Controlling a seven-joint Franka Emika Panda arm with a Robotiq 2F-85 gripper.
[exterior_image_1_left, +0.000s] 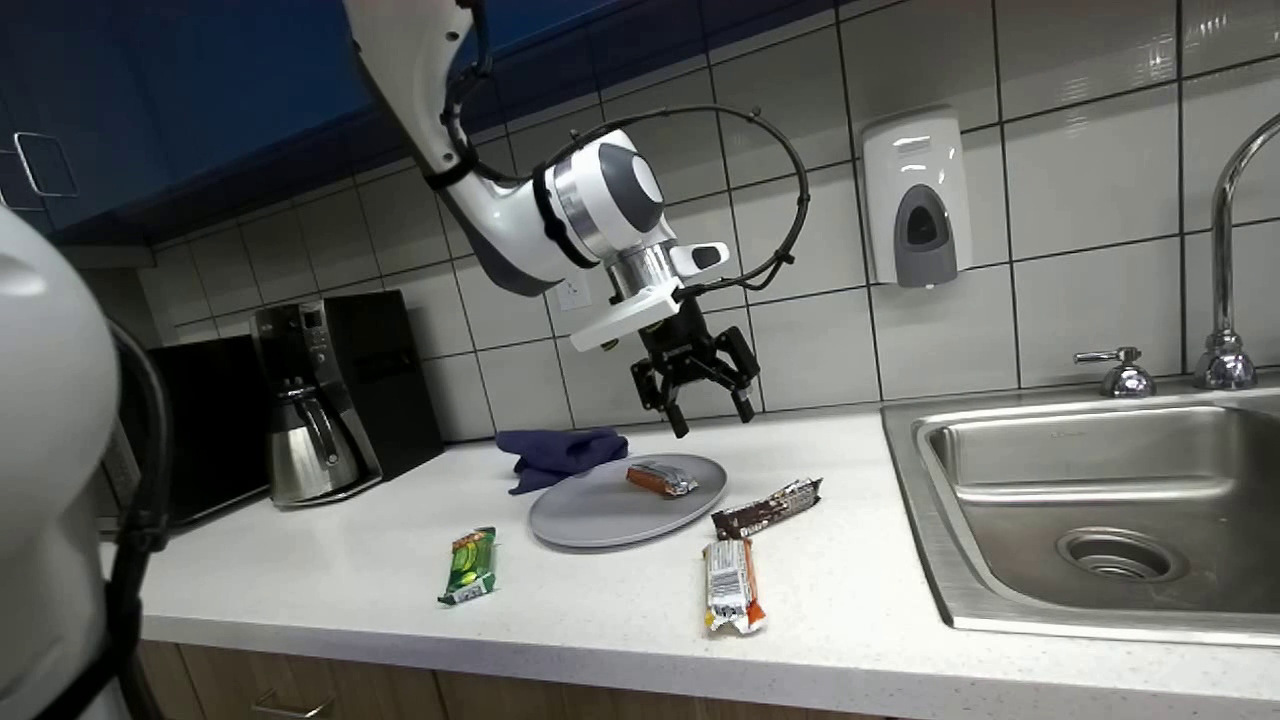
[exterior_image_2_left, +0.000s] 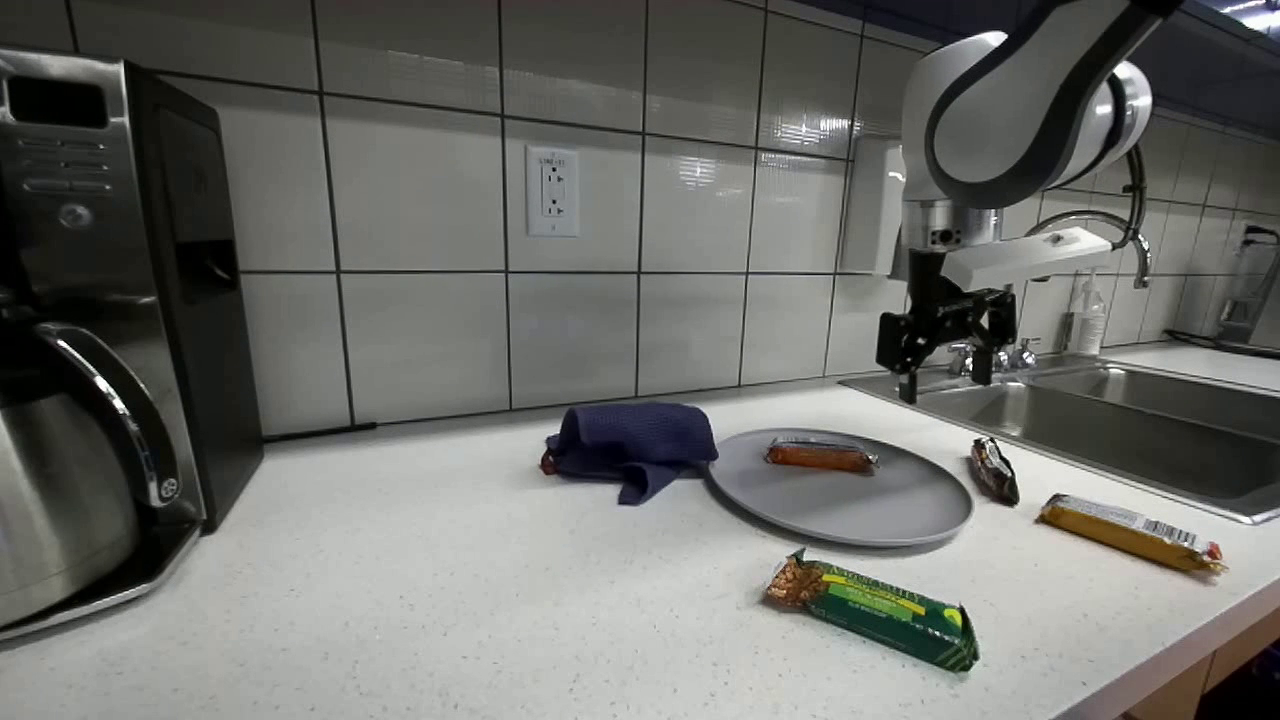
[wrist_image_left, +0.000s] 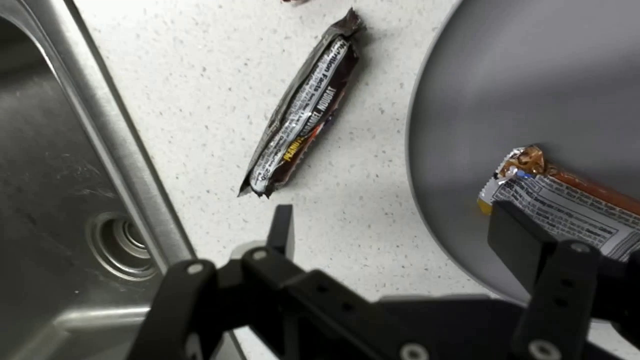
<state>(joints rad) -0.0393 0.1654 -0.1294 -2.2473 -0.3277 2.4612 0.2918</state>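
Wrist view shows gripper (wrist_image_left: 392, 217), jaws spread and empty, above counter (wrist_image_left: 200, 75) near brown candy bar (wrist_image_left: 305, 110) and orange bar (wrist_image_left: 582, 205) on gray plate (wrist_image_left: 465, 95); judged a pre-grasp stage, any grasp calling for lowering, fingertips well clear of the counter.

Glossy white robot arm (exterior_image_1_left: 515, 215), smoothly rounded in form. Dark grey rounded end cap (exterior_image_1_left: 632, 190), smooth-edged. Shiny silver metal band (exterior_image_1_left: 580, 210), ring-shaped. Thick black cable (exterior_image_1_left: 803, 195) forms one wide loop. Narrow black straps (exterior_image_1_left: 450, 174) wrap the arm. Flat white bar-shaped wrist housing (exterior_image_1_left: 630, 315). Matt black angular gripper (exterior_image_1_left: 711, 415) carries hinged linkages (wrist_image_left: 360, 315), round silvery screw heads (wrist_image_left: 414, 351) and blocky rectangular black fingertips (wrist_image_left: 515, 245).
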